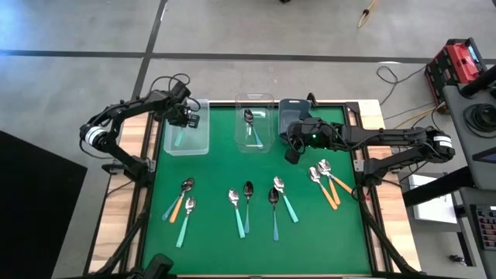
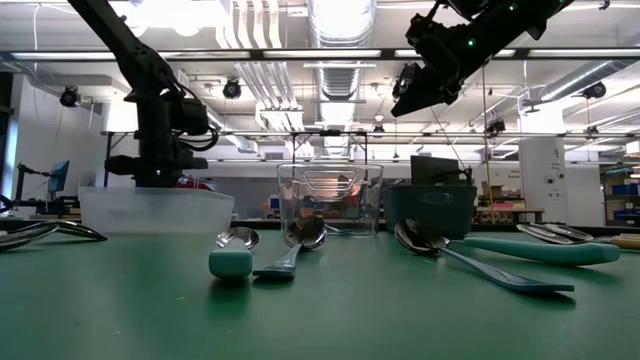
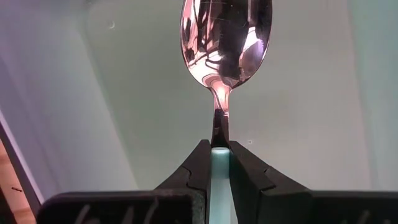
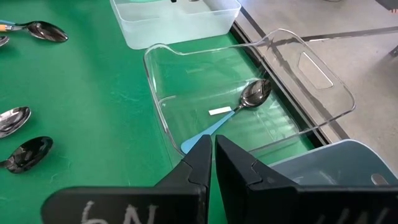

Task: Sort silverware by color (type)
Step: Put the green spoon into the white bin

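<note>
My left gripper [image 1: 186,118] reaches down into the frosted bin [image 1: 203,139] at the far left of the green mat and is shut on a mint-teal-handled spoon [image 3: 227,37]. My right gripper [image 1: 293,151] is shut and holds nothing. It hangs in the air just in front of the grey bin [image 1: 291,107], high up in the low view [image 2: 425,75]. A blue-teal spoon [image 4: 245,102] lies on the floor of the clear middle bin [image 4: 323,81]. Several more spoons lie flat on the mat: mint and orange ones [image 1: 184,200], teal ones [image 1: 260,203] and orange ones [image 1: 325,180]. My left gripper pinches the spoon's mint-teal handle [image 3: 219,155] between its two fingers [image 3: 193,168], just behind the metal neck. The fingers come from above, pointing down into the frosted bin, and the spoon lies roughly level across them. The bowl sticks out sideways from them toward the bin's far side; whether it touches the floor I cannot tell.
The three bins stand in a row along the mat's far edge. Spoons lie in a loose band across the near half of the mat [image 1: 310,225], and bare green shows between the bins and the spoons. Wooden table strips flank the mat on both sides.
</note>
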### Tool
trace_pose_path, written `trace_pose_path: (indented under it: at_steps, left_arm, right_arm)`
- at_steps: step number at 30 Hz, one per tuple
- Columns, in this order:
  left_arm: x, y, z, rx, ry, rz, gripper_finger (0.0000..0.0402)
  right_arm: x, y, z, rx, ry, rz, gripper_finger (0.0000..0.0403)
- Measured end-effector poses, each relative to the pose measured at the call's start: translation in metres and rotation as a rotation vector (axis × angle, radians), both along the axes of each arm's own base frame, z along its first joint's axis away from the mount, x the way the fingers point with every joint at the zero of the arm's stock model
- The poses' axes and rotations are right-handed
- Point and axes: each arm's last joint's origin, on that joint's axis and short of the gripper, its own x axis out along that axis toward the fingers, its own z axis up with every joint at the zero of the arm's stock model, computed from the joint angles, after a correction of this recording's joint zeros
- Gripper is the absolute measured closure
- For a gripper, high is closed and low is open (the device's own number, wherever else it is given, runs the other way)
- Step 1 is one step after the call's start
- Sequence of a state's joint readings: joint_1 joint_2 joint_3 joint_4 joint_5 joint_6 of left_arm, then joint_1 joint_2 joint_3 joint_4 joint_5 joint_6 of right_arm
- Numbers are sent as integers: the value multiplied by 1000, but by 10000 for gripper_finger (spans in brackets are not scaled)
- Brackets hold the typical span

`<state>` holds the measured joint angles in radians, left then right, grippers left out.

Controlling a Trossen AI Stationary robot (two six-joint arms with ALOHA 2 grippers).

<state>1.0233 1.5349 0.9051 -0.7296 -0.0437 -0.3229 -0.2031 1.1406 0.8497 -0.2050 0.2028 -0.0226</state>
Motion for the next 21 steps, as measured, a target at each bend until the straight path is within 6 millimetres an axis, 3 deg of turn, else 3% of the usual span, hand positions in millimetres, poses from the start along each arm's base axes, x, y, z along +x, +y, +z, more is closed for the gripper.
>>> trace_pose_path:
  at_steps: [21]
  left_arm:
    - [-1, -2, -3, -7, 15, 4, 383]
  right_arm:
    - [0, 0, 0, 0, 1, 0, 390]
